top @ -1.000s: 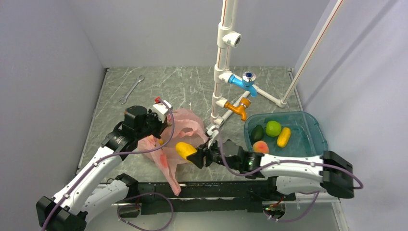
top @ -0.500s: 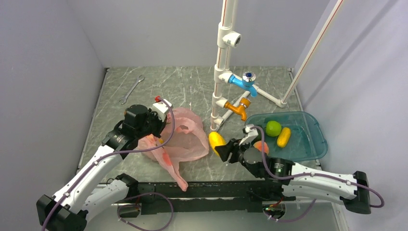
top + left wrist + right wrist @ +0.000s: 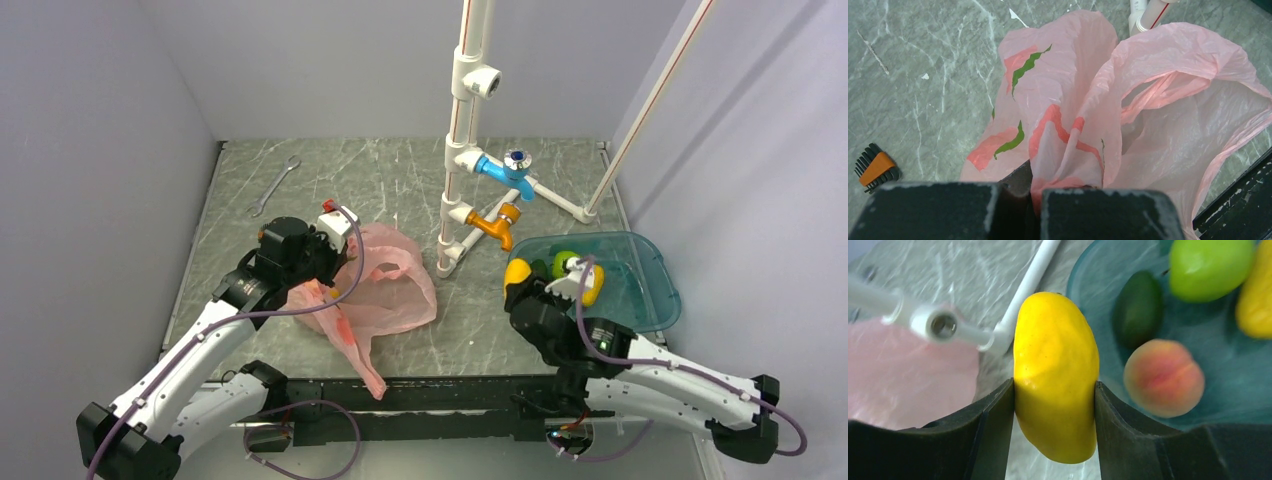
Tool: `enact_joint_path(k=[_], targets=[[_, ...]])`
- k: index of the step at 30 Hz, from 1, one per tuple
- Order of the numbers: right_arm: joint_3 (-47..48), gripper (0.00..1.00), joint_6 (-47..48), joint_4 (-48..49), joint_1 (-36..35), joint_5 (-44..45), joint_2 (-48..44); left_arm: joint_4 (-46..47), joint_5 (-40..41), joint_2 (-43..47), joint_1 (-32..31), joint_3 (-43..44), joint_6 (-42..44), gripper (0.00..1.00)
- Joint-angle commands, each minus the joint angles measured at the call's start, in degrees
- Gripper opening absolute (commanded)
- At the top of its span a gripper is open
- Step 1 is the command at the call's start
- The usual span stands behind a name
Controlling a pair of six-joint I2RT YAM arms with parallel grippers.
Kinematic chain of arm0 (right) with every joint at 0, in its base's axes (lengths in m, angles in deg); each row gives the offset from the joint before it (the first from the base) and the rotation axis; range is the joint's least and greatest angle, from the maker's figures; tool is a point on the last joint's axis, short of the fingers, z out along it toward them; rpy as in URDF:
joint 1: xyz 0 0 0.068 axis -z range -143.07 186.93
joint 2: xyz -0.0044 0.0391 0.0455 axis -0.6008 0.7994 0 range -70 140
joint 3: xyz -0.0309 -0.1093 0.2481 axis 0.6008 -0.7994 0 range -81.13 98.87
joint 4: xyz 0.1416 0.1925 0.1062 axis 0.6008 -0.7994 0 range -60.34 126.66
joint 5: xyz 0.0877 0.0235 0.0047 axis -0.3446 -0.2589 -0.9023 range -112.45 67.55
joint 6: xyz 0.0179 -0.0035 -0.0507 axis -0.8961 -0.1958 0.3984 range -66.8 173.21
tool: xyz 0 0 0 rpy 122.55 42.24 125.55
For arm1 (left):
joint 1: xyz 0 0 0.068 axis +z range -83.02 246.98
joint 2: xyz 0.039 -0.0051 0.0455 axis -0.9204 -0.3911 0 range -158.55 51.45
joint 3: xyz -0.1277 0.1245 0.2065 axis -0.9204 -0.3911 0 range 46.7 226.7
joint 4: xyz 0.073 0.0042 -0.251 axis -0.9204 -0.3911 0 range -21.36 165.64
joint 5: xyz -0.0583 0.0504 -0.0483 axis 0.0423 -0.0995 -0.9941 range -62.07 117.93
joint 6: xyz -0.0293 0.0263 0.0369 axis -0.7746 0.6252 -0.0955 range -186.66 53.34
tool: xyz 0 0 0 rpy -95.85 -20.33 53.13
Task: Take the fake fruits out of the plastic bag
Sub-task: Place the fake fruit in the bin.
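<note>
Mangoes, yellow: two. One mango (image 3: 1055, 375) was pinched between the right jaws at the left rim of the tub. The other mango (image 3: 592, 285) lay inside the tub.
Green apple (image 3: 1210, 265): one, in the tub, just beside the other mango.
Avocado (image 3: 1138, 307): one, dark green, in the tub, just beside the green apple.
Peach (image 3: 1163, 377): one, pink-orange, in the tub, near the avocado.
Tub (image 3: 655, 275): one, teal and see-through, at the right of the bench.
Plastic bag (image 3: 1158, 100): one, pink and crinkled with red and green prints. It lay slack on the bench, left of the pipe stand, with its mouth gaping. Its contents could not be told.
Left jaws: pressed together on a gathered fold of the plastic bag.
Right jaws: spread to the mango's width, clamping it on both sides.
Wrench (image 3: 272, 186): one, at the far left of the bench, well apart from the plastic bag.
Hex-key set (image 3: 875, 167): one, in an orange holder, on the bench near the plastic bag.
Pipe stand (image 3: 460, 120): one, white and upright, with one blue tap (image 3: 508, 170) and one orange tap (image 3: 493, 225).
Bench (image 3: 380, 170): grey, marbled, with pale veins.
Room: plain pale walls (image 3: 100, 150) at the left, back and right.
</note>
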Motion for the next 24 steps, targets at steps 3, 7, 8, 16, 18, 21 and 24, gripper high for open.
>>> enact_joint_path(k=[3,7,8,16,18,21,24], targets=[[7.88,0.0,15.88,6.31,17.59,-0.9,10.57,0.51,0.98,-0.35,-0.16,2.2,-0.7,0.0],[6.99,0.0,20.71,9.24,34.74,-8.55,7.8,1.61,0.66,0.59,-0.16,1.34,-0.84,0.0],[6.45,0.0,20.66,9.25,38.73,-10.68,6.55,1.65,0.22,0.47,-0.17,1.36,-0.83,0.0],[2.63,0.0,21.85,10.28,64.38,-29.47,9.74,1.27,0.14,1.04,-0.11,1.62,-0.89,0.0],[3.11,0.0,17.88,7.75,65.83,-28.79,11.37,1.8,0.29,1.7,-0.12,1.23,-0.82,0.0],[2.82,0.0,14.16,4.97,65.88,-28.5,12.8,1.01,0.09,0.95,-0.1,2.01,-0.77,0.0],[-0.63,0.14,11.83,5.18,65.84,-31.5,11.01,0.79,-0.16,1.07,-0.16,2.17,-0.76,0.0]])
